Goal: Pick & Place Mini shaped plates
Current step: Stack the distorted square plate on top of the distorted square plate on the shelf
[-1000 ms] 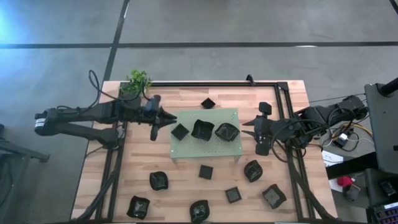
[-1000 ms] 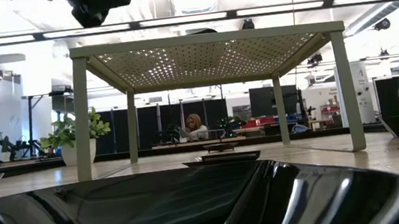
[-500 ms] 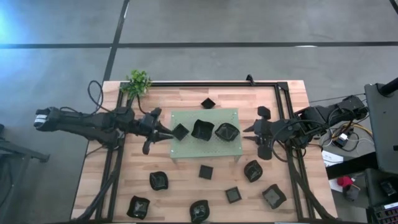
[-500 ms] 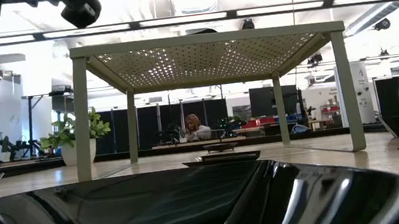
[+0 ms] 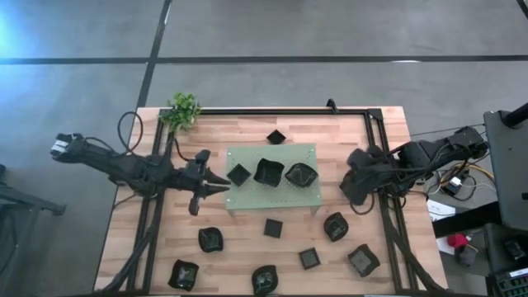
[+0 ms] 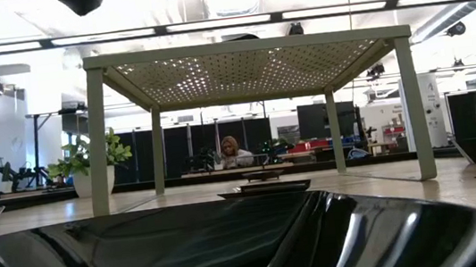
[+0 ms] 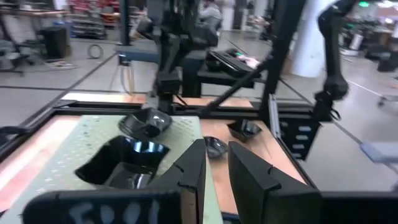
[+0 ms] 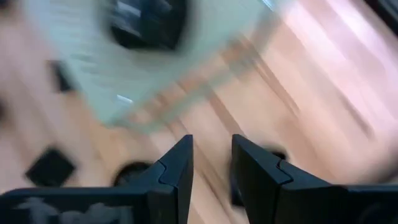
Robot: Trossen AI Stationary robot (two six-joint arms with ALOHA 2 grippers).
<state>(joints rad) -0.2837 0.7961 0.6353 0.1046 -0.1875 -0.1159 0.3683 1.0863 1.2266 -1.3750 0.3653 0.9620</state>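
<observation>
Three glossy black mini plates (image 5: 268, 172) sit on the raised light green perforated mat (image 5: 272, 196). One more plate (image 5: 275, 136) lies on the table beyond the mat, and several plates (image 5: 273, 227) are spread over the near half. My left gripper (image 5: 216, 188) hovers level at the mat's near left corner, pointing at it, open by a narrow gap and empty; its wrist view shows the mat's plates (image 7: 146, 121) ahead. My right gripper (image 5: 353, 194) hangs right of the mat, tipped down over the table, narrowly open (image 8: 212, 165) and empty.
A small green plant (image 5: 183, 109) stands at the table's far left corner. A black frame rail (image 5: 280, 110) runs along the far and side edges. In the low view one plate (image 6: 232, 242) fills the foreground. People show in the room behind.
My left gripper has swung from the mat's far left side toward the near edge and now sits at its near left corner. My right gripper has drawn back toward the table's right edge and tipped downward; its wrist view is blurred by motion. No plate has moved.
</observation>
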